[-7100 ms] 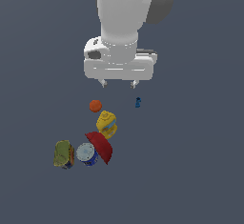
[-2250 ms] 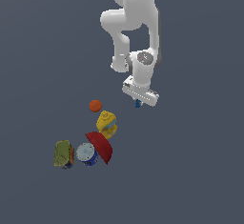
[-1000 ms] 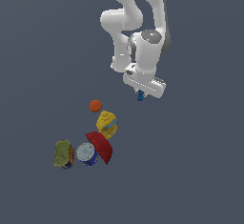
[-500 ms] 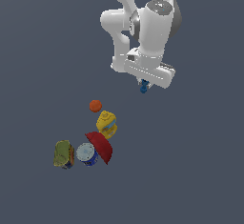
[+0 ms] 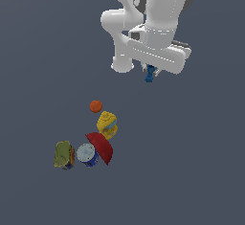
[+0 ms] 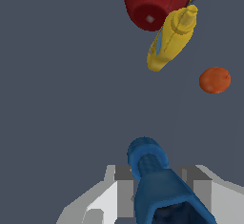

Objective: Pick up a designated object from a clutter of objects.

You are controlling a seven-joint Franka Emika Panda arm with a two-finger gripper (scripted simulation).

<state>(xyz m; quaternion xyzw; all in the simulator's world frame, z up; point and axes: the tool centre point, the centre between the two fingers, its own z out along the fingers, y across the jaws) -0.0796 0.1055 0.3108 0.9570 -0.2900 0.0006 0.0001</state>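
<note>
One gripper [image 5: 151,71] is clamped on the blue bolt-like piece [image 5: 150,73], held well above the clutter, long axis pointing downward. Red bowl [image 5: 101,147] lies tipped; contents cannot be seen.

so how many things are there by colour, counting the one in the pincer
blue: 2, the bolt held in the pincer and the blue-and-white can
orange: 1, the ball
yellow: 1, the jug
red: 1, the bowl
green-yellow: 1, the packet
total: 6
</note>
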